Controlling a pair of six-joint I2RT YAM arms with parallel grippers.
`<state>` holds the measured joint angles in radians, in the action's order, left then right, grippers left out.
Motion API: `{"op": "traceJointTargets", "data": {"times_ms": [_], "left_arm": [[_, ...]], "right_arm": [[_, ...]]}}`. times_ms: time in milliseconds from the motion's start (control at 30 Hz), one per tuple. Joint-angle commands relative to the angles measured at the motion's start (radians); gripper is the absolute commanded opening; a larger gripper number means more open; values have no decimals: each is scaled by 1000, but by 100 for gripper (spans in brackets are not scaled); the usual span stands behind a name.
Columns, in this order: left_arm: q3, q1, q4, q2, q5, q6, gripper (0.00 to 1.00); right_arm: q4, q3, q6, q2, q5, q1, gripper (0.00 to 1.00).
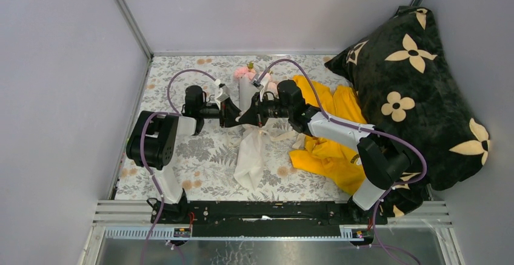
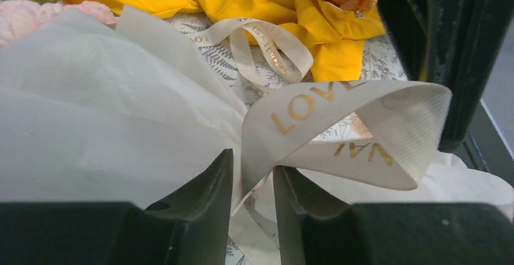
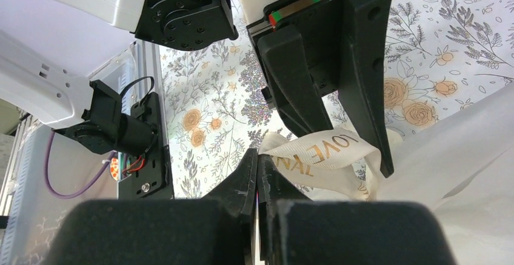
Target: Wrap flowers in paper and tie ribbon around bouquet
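Desk (image 1: 200,156), patterned all over with printed roses and ferns, is your whole working area. The black pillow (image 1: 418,89) with cream flower shapes is banked along its right side, out of your way. The yellow garment (image 1: 330,150) lies crumpled just right of centre, touching the wrapped bunch.

The paper (image 1: 250,156), a thin frosted white sheet, is already gathered around the stems. It lies lengthwise in the middle of the desk, narrow where both arms meet and flaring towards you. The flowers (image 1: 245,71), pale pink blooms, poke out of its far end.

The ribbon (image 2: 339,110), flat cream with gold lettering, stands in a loop at that narrow waist, and a slack tail curls across the desk towards the garment. Your right gripper (image 3: 259,156) is closed and seems to pinch one side of the loop, which I judge is what keeps the loop upright and open. Your left gripper (image 2: 251,163) has its jaws apart with the ribbon's root running between them, not yet clamped. I'd say it is placed there to take that strand and draw the knot down. No bow is formed yet.
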<state>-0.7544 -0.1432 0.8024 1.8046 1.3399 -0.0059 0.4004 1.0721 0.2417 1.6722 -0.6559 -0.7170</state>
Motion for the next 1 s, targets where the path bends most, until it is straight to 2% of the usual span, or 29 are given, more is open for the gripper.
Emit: {"op": "traceJointTargets", "data": {"times_ms": [0, 67, 100, 133, 233, 367, 433, 567, 633, 733, 967], "left_arm": [[-9, -17, 82, 3, 51, 33, 28], [3, -23, 118, -3, 64, 9, 13], [11, -26, 126, -6, 60, -18, 3], [18, -28, 124, -9, 53, -29, 0], [50, -29, 70, -31, 22, -28, 0], [98, -30, 33, -79, -65, -15, 0], [102, -29, 9, -100, -124, -3, 0], [128, -36, -23, -139, -212, 60, 0], [157, -56, -48, -156, -269, 81, 0], [222, -120, -54, -181, -349, 106, 0], [283, -267, -75, -247, -455, 88, 0]], "right_arm": [[39, 26, -13, -15, -40, 8, 0], [42, 18, -12, -20, -35, 9, 0], [45, 13, -11, -24, -32, 10, 0], [48, 8, -7, -27, -29, 11, 0], [29, 3, 0, -38, 17, 16, 1], [-191, 32, -34, -81, 246, 25, 32], [-334, 49, -30, -119, 416, 41, 44], [-677, 89, 58, -182, 829, 70, 49], [-826, 94, 112, -191, 959, 74, 50], [-920, 65, 167, -192, 987, 91, 52], [-945, 24, 194, -109, 908, 142, 57]]}}
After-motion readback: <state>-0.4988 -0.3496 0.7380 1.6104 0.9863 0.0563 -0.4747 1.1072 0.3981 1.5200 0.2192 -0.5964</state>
